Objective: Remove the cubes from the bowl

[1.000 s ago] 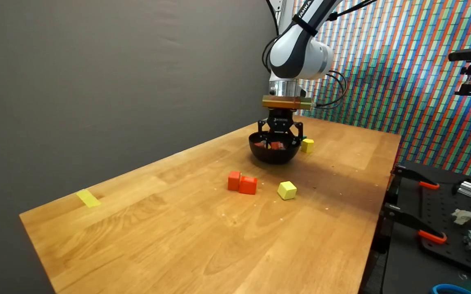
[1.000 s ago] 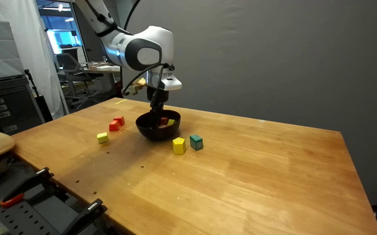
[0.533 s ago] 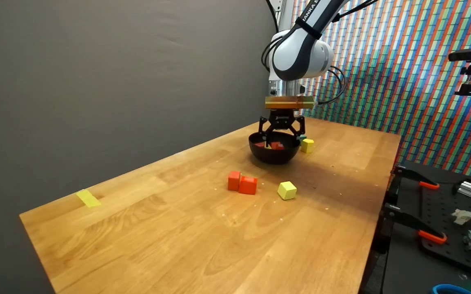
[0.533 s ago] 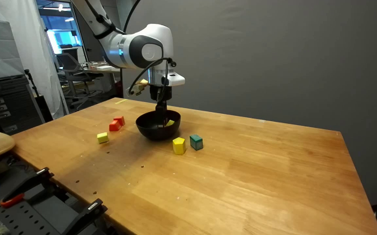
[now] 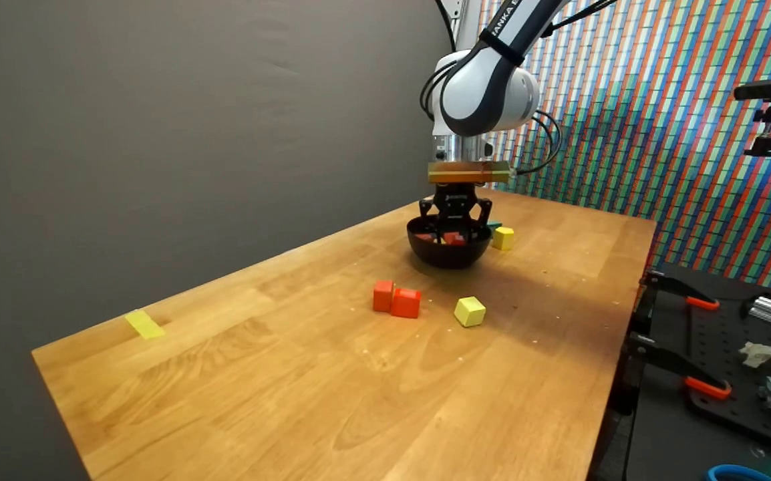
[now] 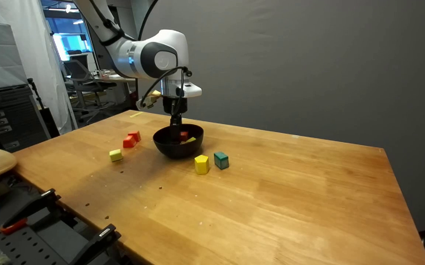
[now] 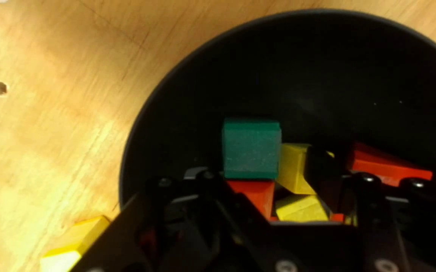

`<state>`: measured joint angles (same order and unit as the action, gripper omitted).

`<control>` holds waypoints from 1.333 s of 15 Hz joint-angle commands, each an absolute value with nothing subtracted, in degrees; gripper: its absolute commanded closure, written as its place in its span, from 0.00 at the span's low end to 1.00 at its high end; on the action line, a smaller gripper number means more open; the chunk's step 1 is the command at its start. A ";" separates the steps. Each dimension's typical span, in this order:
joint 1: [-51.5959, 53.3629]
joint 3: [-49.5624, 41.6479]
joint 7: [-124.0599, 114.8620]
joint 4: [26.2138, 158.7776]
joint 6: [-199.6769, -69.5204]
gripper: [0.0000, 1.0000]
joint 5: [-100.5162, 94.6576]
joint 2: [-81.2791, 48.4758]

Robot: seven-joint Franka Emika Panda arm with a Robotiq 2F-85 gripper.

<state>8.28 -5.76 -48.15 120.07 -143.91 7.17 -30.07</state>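
Note:
The black bowl [image 5: 449, 257] stands on the table and holds several red, yellow and green blocks. My gripper [image 5: 454, 238] points straight down with its fingers inside the bowl. In an exterior view its fingers are apart, with red cubes [image 5: 453, 238] behind and between them. In the wrist view a green block [image 7: 252, 149] lies near a red cube [image 7: 255, 194] and two yellow cubes [image 7: 295, 168] between the fingers. Another red block [image 7: 390, 166] lies beyond the right finger. The lower parts of the cubes and the left fingertip are hard to make out.
On the table are two red cubes [image 5: 405, 304], a yellow-green cube [image 5: 470, 311], a yellow block [image 6: 202, 164] and a teal block [image 6: 221, 160] near the bowl. A flat yellow tape piece [image 5: 145, 325] lies at the edge. Clamps [image 5: 679, 364] stand beside the table.
My gripper rose slightly, then came down again and shifted a little to the left in both exterior views, staying over and in the bowl. The cubes on the table have not moved.

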 commanded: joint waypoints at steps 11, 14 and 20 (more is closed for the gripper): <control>7.36 -4.85 -47.99 122.12 -142.33 1.00 9.36 -20.23; 6.59 -4.22 -47.83 122.22 -141.30 1.00 10.24 -16.26; 5.98 -4.23 -49.05 121.49 -138.36 0.69 9.59 -17.79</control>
<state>7.16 -5.22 -48.24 121.05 -139.72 9.40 -16.87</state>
